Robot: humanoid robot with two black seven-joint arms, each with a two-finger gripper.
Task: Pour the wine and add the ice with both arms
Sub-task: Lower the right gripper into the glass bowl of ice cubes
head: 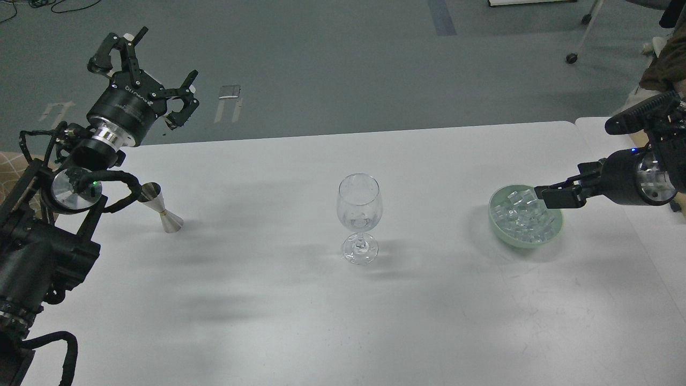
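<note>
A clear wine glass stands upright mid-table; something small and clear seems to lie in its bowl. A pale green bowl on the right holds several clear ice cubes. My right gripper reaches in from the right, over the bowl's right rim, still well above the ice. It is dark and seen side-on, so its fingers cannot be told apart. My left gripper is open and empty, raised beyond the table's far left corner. A steel jigger stands at the left, below that arm.
The white table has its far edge just behind the left arm. A second table edge adjoins at the right. A chair's wheel and a person's clothing show at the far right.
</note>
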